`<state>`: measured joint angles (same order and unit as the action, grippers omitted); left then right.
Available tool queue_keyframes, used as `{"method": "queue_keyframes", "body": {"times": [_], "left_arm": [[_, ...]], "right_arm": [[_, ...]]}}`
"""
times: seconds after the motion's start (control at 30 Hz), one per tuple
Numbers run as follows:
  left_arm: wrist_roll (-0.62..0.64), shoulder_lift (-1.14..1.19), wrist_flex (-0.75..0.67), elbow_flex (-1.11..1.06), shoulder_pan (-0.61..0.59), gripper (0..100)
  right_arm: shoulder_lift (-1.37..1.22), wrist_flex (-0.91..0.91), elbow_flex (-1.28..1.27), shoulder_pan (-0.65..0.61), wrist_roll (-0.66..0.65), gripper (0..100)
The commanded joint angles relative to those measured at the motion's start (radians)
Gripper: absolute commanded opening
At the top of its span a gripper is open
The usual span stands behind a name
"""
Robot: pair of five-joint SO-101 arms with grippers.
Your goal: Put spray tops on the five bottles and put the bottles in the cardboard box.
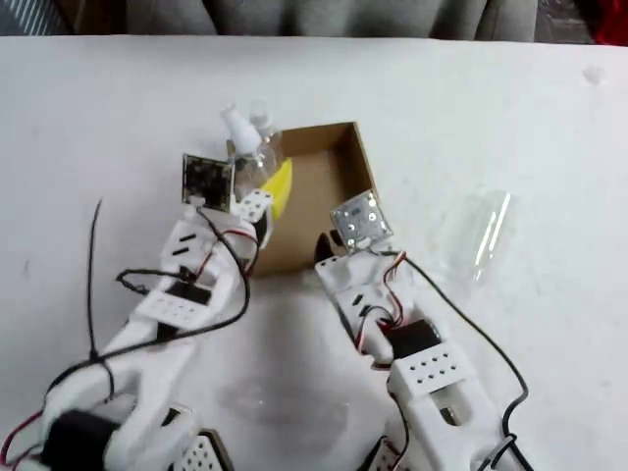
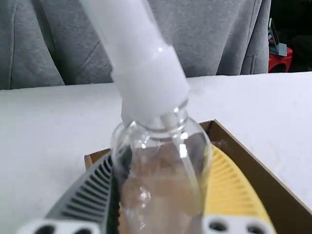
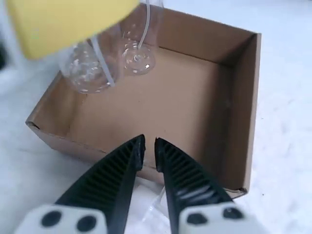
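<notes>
**Left arm.** My left end effector (image 2: pixel 161 207) is pinching the capped bottle (image 2: pixel 161 165) by its clear body, one grey finger and one yellow finger on opposite sides. The spray top (image 2: pixel 146 83) sits on the neck and leans slightly off vertical. The grip is high on the body, which leaves the top free and the base clear for setting down.

**Position of the load.** The capped bottle hangs over the cardboard box (image 3: pixel 241 107), at the far corner on my left side. I cannot tell whether its base touches the floor of the box. A second bottle (image 3: pixel 139 56), also clear and with a dip tube inside, appears to stand in that same corner just beside it. I judge the corner is chosen so that the bottles pack tightly and the rest of the floor is kept for those to come.

**Right arm.** My right end effector (image 3: pixel 149 148) is pressed nearly together with nothing between the fingers. It sits at the near wall of the box, outside it, clear of the left arm's path.

**Outstanding.** A loose bottle (image 1: pixel 479 235) lies on its side on the worktop (image 1: pixel 491 98), well apart from the box on my right. I see no top on it.
</notes>
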<state>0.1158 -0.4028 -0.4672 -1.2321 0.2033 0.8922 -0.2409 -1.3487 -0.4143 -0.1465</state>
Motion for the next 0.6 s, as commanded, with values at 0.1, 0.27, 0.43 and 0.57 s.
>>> {"method": "queue_keyframes", "body": {"times": [0.1, 0.27, 0.43, 0.57], "left_arm": [[0.003, 0.222, -0.315, 0.081, 0.005, 2], [0.003, 0.344, -0.328, 0.147, -0.012, 2], [0.003, 0.429, -0.328, 0.213, -0.035, 2], [0.003, 0.472, -0.328, 0.242, -0.038, 2]], "right_arm": [[0.001, 0.022, 0.054, 0.008, -0.006, 1.5], [0.002, 0.022, 0.054, 0.016, -0.006, 1.5], [0.002, 0.022, 0.054, 0.013, -0.006, 1.5], [0.002, 0.022, 0.054, 0.012, -0.006, 1.5]]}}
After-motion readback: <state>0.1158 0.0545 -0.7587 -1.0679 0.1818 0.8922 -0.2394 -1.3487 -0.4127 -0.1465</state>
